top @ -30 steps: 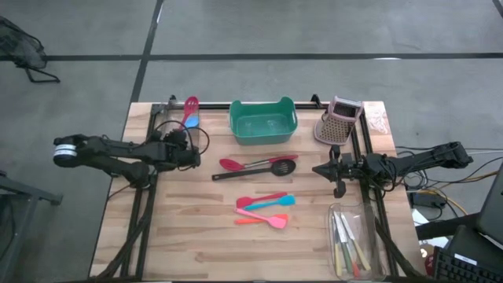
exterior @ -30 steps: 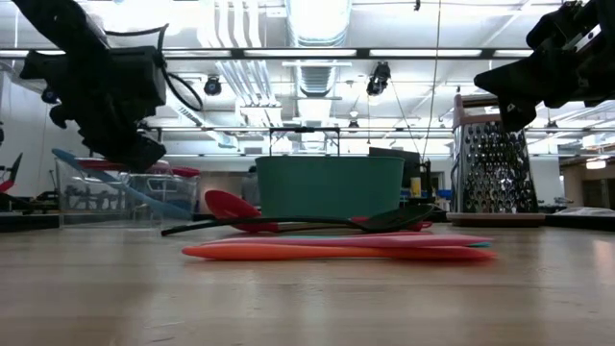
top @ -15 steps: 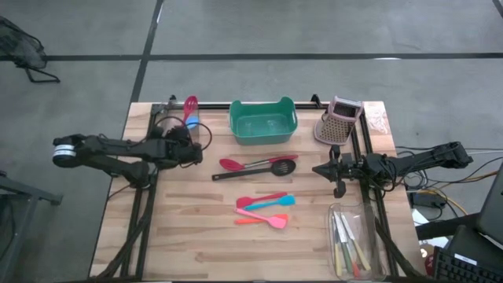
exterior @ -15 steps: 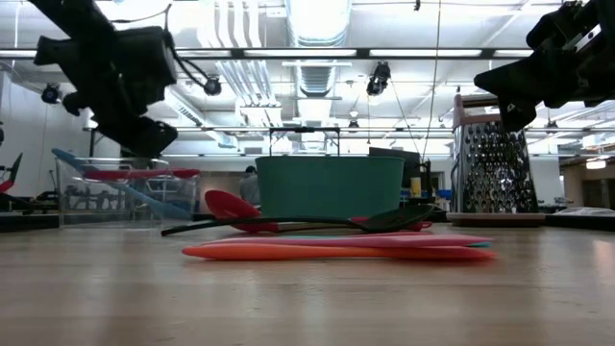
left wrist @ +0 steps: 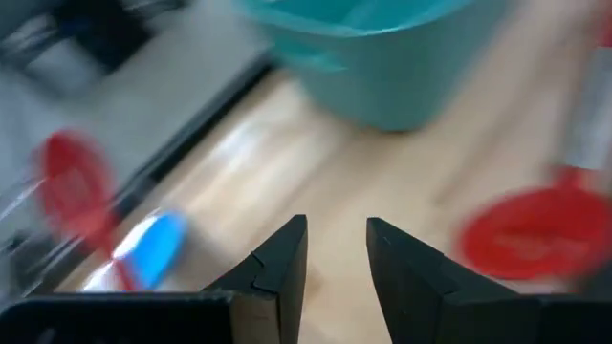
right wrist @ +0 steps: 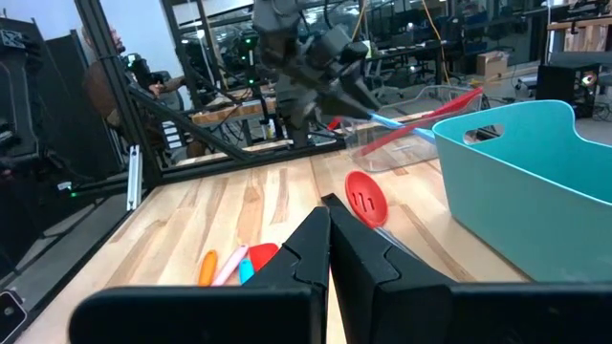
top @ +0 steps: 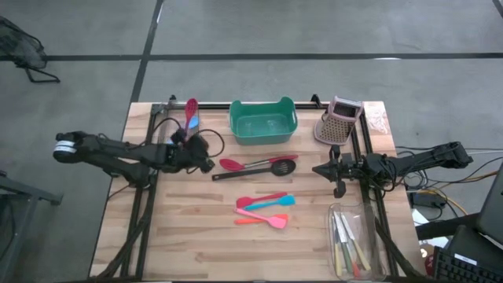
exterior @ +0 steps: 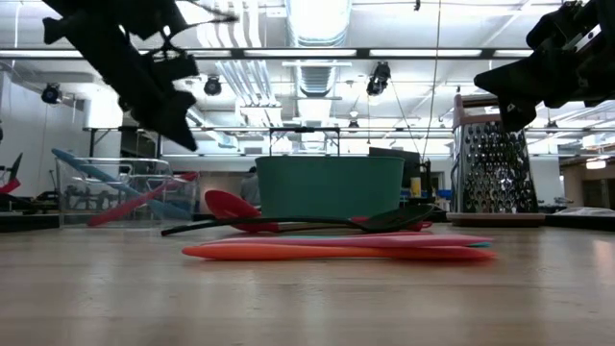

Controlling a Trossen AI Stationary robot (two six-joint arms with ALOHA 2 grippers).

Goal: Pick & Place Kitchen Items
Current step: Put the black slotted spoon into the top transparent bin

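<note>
Red spoon [top: 229, 164] risks being knocked aside, we judge, by our left gripper [top: 206, 156], its jaws parted and empty.

Two dark jointed arms, black cables, wedge-shaped black jaws

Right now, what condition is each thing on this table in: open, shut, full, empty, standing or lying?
Left gripper: open, empty, hanging above the table.
Right gripper: shut, holding nothing.
Teal tub: upright, empty.
Grater: standing upright.
Red spoon: lying flat.
Black slotted turner: lying flat beside the red spoon.
Small spatulas: lying flat, side by side.
Clear container: holds pale-handled utensils.
</note>
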